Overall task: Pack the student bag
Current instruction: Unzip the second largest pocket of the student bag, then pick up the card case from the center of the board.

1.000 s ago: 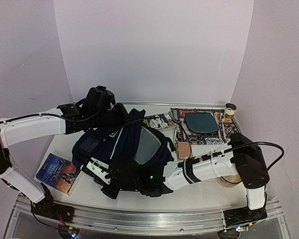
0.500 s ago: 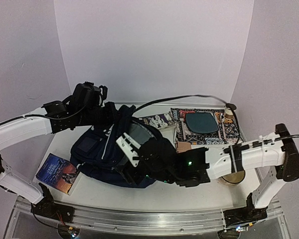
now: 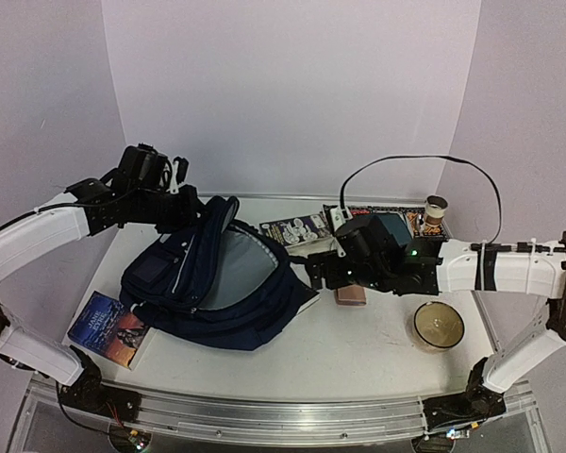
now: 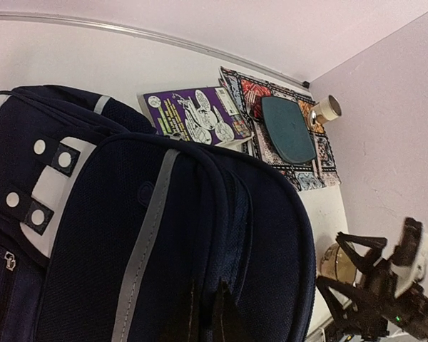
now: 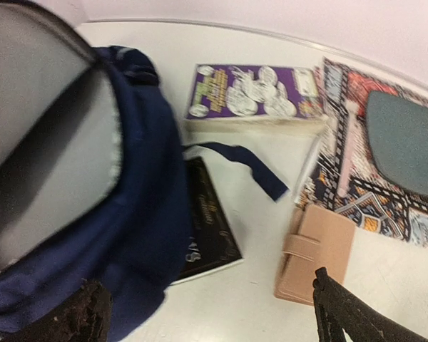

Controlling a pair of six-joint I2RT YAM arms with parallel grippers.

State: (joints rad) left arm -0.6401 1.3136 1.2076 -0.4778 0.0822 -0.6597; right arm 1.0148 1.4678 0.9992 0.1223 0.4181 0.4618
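Our left end effector (image 4: 204, 315) pinches the student bag (image 3: 255, 316); our right end effector (image 3: 313, 274) spreads wide over the counter (image 3: 358, 351).

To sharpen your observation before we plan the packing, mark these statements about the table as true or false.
1. The student bag lies open, with its grey lining showing. True.
2. The tan wallet is inside the bag. False: it lies on the table beside the patterned mat.
3. The teal pouch rests on the patterned mat. True.
4. The right fingers are shut. False: they are spread wide apart.
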